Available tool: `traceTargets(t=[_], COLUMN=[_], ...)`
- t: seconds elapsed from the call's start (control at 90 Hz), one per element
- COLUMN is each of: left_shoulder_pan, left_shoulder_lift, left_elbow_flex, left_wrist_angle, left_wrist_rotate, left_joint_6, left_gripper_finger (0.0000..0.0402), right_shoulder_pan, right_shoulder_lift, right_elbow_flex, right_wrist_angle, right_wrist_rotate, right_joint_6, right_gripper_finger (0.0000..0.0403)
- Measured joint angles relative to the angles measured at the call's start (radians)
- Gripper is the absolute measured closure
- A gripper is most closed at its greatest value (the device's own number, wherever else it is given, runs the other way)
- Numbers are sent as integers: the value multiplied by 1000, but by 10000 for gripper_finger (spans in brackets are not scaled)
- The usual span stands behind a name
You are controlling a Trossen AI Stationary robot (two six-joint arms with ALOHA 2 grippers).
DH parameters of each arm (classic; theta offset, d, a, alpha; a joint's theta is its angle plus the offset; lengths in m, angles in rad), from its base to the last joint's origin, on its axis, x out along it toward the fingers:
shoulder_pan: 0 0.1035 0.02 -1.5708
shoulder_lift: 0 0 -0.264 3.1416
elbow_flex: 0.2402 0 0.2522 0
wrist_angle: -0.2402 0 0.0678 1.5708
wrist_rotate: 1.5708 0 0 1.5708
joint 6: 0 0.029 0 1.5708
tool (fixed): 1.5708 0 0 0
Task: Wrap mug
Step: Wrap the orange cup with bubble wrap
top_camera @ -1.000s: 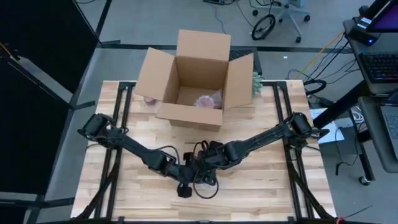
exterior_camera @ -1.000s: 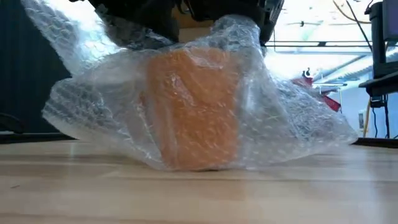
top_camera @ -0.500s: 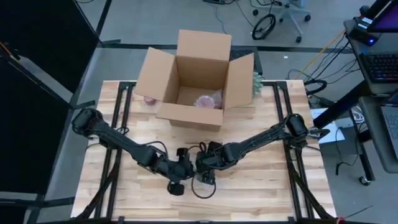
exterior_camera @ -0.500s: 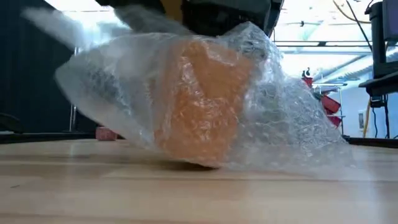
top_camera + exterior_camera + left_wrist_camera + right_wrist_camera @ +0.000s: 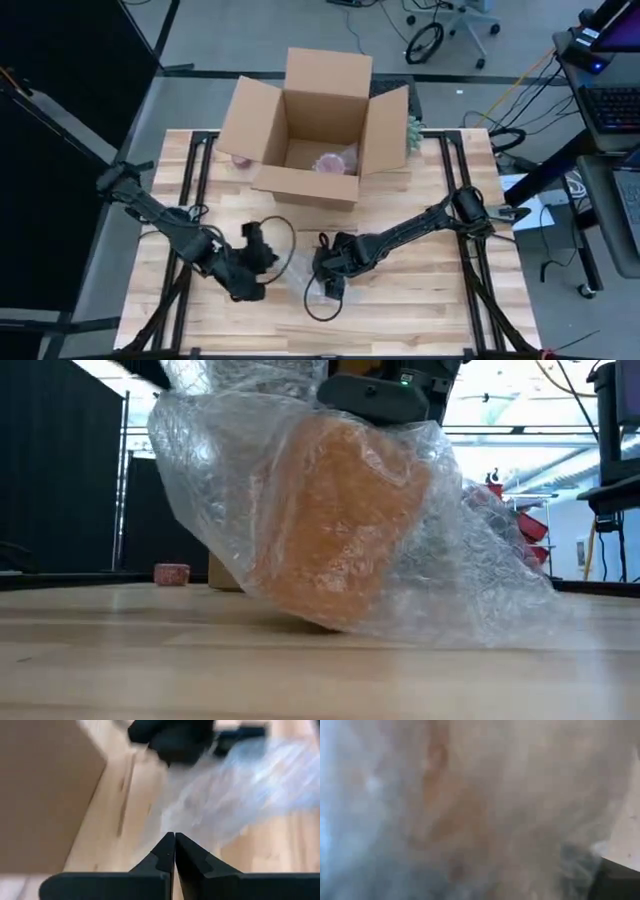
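At table level, an orange mug (image 5: 335,525) is tilting inside bubble wrap (image 5: 470,575); overhead it is hidden under the right gripper (image 5: 331,277) (grip unclear). The left gripper (image 5: 174,851) is sitting beside it, fingers pressed together

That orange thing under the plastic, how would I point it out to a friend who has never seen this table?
Start at the open cardboard box at the table's far edge, then come toward the near edge to where the right gripper reaches down. There an orange mug sits tilted inside clear bubble wrap, the only orange, wrapped thing on the bare wood.
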Motion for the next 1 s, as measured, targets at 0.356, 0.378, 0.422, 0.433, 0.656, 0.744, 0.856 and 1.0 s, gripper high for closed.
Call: traceTargets(t=[0.356, 0.378, 0.422, 0.433, 0.656, 0.744, 0.856, 1.0], left_shoulder_pan=[-12, 0, 21, 26, 78, 79, 97, 126], left_shoulder_lift=[46, 51, 54, 54, 54, 54, 76, 143], left_elbow_flex=[-511, -517, -516, -514, -392, -361, -343, -342], left_wrist_angle=[907, 941, 972, 978, 1030, 1029, 1058, 1155], left_wrist_rotate=[60, 57, 56, 56, 131, 160, 196, 255], left_joint_6=[53, 70, 111, 123, 344, 390, 415, 423], left_gripper_finger=[402, 402, 402, 402, 402, 402, 402, 402], right_shoulder_pan=[0, 0, 0, 0, 0, 0, 0, -1], right_shoulder_lift=[0, 0, 0, 0, 0, 1, 1, 1], right_elbow_flex=[0, 0, 0, 0, 20, 33, 42, 43], right_wrist_angle=[11, 11, 11, 11, -6, -11, -9, -5], right_wrist_rotate=[-2, -2, -3, -2, 0, 2, 3, 2], right_joint_6=[-15, -16, -15, -15, -17, -23, -34, -36], right_gripper_finger=[126, 126, 126, 126, 126, 126, 126, 126])
